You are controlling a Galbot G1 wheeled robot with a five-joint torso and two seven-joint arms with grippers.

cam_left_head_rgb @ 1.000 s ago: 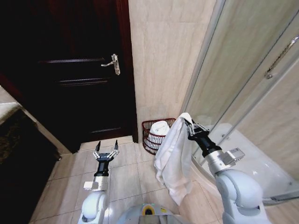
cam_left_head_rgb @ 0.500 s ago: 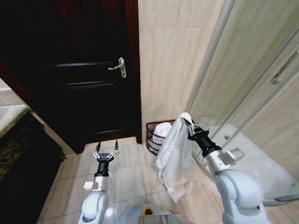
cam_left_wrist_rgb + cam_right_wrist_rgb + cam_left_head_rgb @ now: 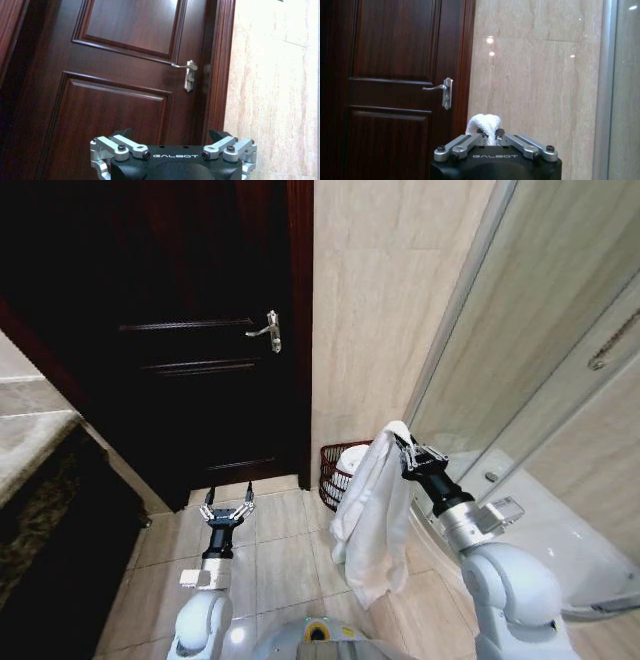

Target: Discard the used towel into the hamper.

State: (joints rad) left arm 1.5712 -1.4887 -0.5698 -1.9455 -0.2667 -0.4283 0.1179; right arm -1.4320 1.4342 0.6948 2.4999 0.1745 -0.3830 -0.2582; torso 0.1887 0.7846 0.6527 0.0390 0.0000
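Whole head view has slid rightward, so the camera has turned; the door handle (image 3: pixel 266 331) sits farther right than before. Right tool (image 3: pixel 405 448) stays pinched shut on the towel (image 3: pixel 370 515), which hangs long and vertical. Hamper (image 3: pixel 334 471) lies at its eight o'clock, nearer this arm. Left tool (image 3: pixel 227 502) hovers spread, empty.

Beige tile floor (image 3: pixel 280 555) w/ hamper (image 3: pixel 334 470) standing by wall.
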